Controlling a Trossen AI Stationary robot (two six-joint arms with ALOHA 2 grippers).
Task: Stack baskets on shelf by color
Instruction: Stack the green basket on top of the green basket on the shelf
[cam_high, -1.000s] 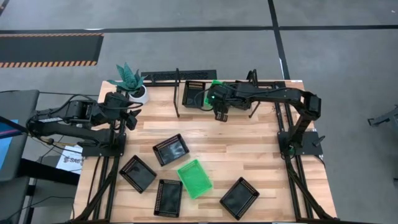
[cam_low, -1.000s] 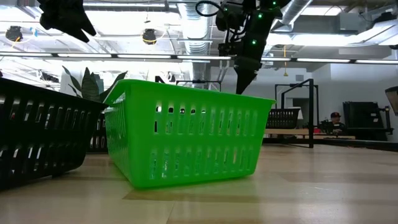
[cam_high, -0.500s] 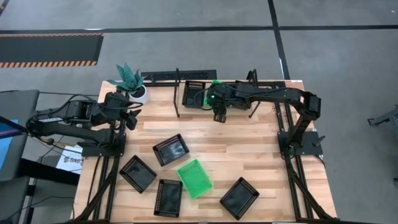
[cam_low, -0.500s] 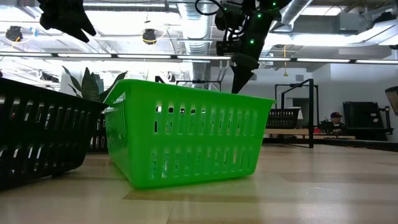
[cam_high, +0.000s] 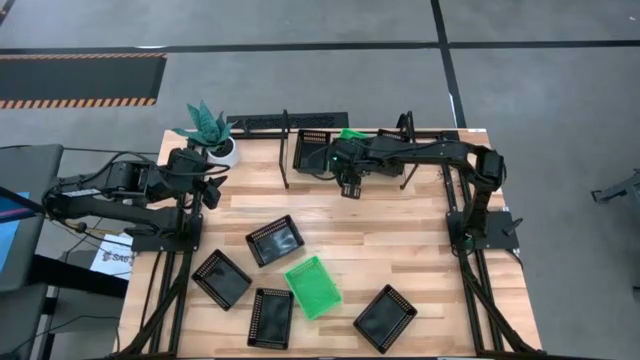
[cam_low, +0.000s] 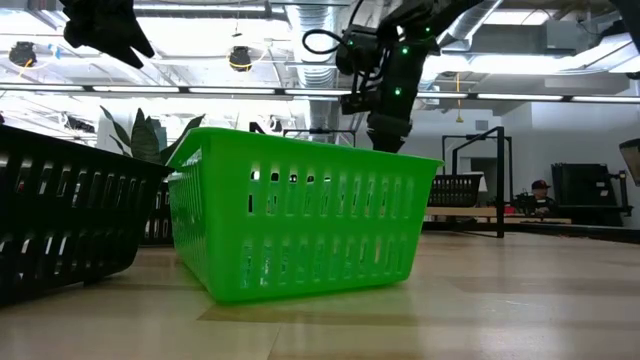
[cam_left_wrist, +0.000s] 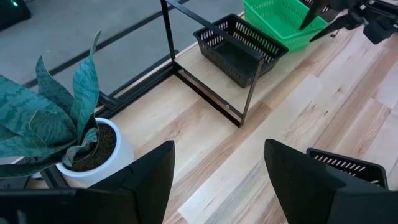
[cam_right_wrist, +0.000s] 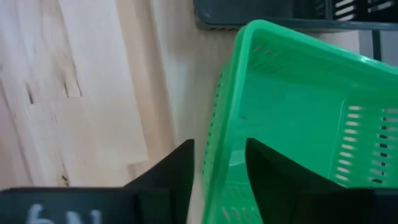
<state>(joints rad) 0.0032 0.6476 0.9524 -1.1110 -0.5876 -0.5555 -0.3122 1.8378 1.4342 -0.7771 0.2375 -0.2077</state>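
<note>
The shelf (cam_high: 345, 122), a black rod rack, stands at the table's far edge. In it sit a black basket (cam_high: 312, 150) and, beside it, a green basket (cam_left_wrist: 283, 22). My right gripper (cam_right_wrist: 217, 171) points steeply down over that green basket, open, one finger inside and one outside its wall (cam_right_wrist: 214, 155). It is largely hidden under my arm in the high view (cam_high: 347, 178). Several more black baskets (cam_high: 274, 240) and a green basket (cam_high: 313, 286) lie loose on the near half of the table. My left gripper (cam_left_wrist: 217, 180) hovers open near the potted plant (cam_high: 208, 128).
The white-potted plant (cam_left_wrist: 59, 124) stands at the far left corner beside the shelf's left posts (cam_high: 286, 150). Bare wood lies between the shelf and the loose baskets. In the low view the near green basket (cam_low: 300, 220) hides the right gripper's fingertips.
My right gripper has sunk toward the green basket in the shelf and shifted a little toward the table's left. The left arm and all the baskets have kept still.
</note>
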